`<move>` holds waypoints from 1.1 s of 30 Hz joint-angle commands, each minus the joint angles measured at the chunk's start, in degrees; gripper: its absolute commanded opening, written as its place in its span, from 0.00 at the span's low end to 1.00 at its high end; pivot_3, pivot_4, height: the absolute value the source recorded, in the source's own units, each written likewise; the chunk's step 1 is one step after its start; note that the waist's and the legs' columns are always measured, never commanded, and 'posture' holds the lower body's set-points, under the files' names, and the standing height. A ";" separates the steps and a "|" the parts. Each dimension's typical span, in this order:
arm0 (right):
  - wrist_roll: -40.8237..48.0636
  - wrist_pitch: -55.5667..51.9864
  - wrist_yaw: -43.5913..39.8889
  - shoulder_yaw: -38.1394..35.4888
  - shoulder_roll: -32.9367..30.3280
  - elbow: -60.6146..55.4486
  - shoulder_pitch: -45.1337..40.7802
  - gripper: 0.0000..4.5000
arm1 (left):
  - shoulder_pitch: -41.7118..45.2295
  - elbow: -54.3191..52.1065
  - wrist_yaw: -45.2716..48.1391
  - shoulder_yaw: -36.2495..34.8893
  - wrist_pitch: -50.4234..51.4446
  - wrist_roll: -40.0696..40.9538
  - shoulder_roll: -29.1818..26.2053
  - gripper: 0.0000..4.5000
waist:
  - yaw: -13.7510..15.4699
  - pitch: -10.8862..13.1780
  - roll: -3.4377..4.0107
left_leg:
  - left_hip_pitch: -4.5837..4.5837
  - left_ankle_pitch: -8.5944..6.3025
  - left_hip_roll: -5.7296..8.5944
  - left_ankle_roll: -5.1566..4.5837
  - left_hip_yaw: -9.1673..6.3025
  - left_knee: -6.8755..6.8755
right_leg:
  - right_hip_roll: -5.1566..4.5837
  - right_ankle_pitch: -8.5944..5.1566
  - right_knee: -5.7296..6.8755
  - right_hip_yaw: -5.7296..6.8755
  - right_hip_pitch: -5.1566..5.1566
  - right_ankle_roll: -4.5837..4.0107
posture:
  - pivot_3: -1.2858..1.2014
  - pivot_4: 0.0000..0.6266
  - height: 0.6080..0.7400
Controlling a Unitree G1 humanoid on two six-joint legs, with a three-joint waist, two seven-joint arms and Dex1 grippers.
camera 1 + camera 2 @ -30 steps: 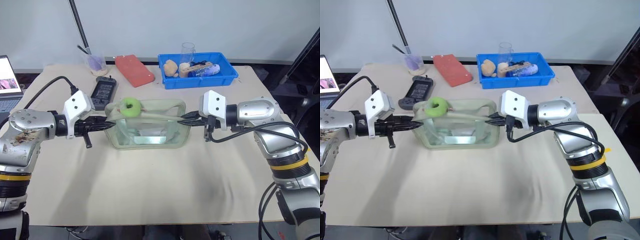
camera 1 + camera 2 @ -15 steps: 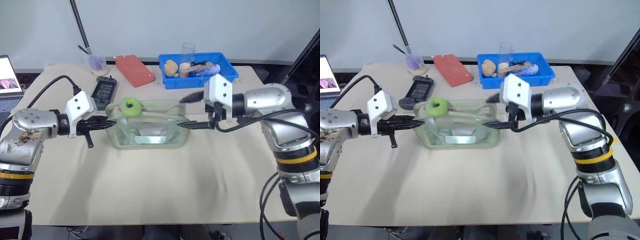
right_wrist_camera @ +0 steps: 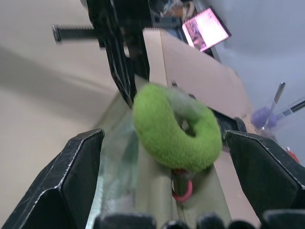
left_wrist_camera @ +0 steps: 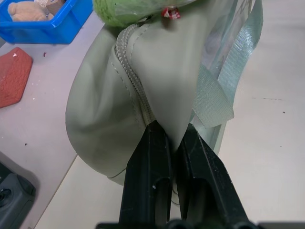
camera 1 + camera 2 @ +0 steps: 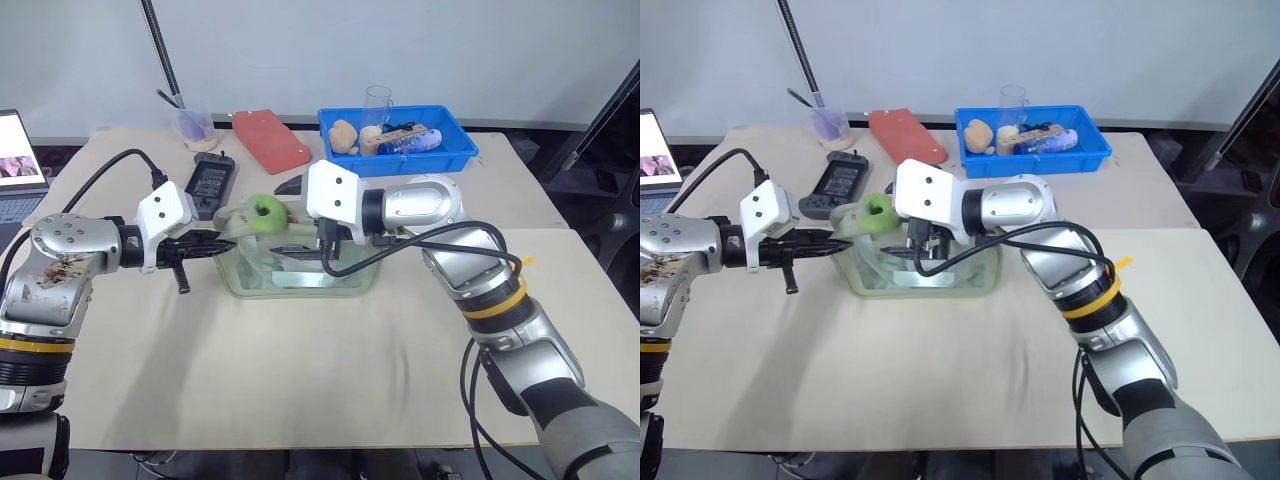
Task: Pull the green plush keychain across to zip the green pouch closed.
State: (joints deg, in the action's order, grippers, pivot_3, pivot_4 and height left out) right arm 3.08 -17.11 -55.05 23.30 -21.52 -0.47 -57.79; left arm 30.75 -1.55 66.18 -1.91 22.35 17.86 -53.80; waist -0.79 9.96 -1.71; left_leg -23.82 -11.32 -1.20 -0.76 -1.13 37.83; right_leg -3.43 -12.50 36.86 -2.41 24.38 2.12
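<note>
The right gripper (image 5: 290, 217) has let go of the green pouch's (image 5: 300, 275) right end and swung across it, fingers now spread wide around the green plush keychain (image 5: 265, 212) at the pouch's left end. The left gripper (image 4: 172, 138) stays pinched shut on that left end.

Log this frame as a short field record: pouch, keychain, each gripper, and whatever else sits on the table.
pouch: green pouch, mid-table, left end pinched
keychain: green plush keychain on the pouch top, near its left end
left gripper: left gripper, jaws shut on the pouch's end fabric
right gripper: right gripper, jaws open either side of the keychain, not closed on it
behind: blue tray, red pad, black remote, laptop
</note>
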 commanded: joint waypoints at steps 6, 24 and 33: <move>-2.03 5.76 -1.31 -0.18 2.47 2.96 -2.59 0.58 | 0.34 -0.53 0.80 -0.09 -0.72 -0.15 -0.33 0.00 | 0.03 0.00 0.00 | 0.00 0.00 0.01 0.00 -0.01 0.00 | -0.01 0.00 0.00 0.00 -0.02 0.01 | 0.52 0.24 1.00; 8.96 -13.68 4.74 -19.24 -4.41 -6.11 -1.57 0.00 | -0.22 0.75 -0.15 -0.15 -1.66 -0.93 0.08 0.00 | 0.26 0.01 0.01 | -0.01 0.00 0.01 0.00 -0.02 0.00 | -0.04 0.00 -0.03 0.01 -0.03 -0.01 | 0.52 0.24 1.00; 7.59 -16.19 7.39 -24.65 -18.14 -8.71 9.19 0.00 | 1.20 2.39 0.11 0.98 -2.64 -1.35 0.92 0.00 | 0.10 0.02 0.03 | -0.01 0.00 0.01 0.00 0.02 -0.02 | -0.03 -0.01 -0.07 -0.02 -0.02 0.00 | 0.52 0.24 1.00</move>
State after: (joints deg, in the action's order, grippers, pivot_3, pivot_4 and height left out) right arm 11.50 -33.16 -49.31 2.39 -37.82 -7.79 -49.17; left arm 31.64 0.41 66.12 -1.10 20.10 17.25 -52.75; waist -0.69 9.98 -1.68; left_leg -23.83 -11.32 -1.19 -0.76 -1.11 37.80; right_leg -3.46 -12.51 36.79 -2.42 24.36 2.12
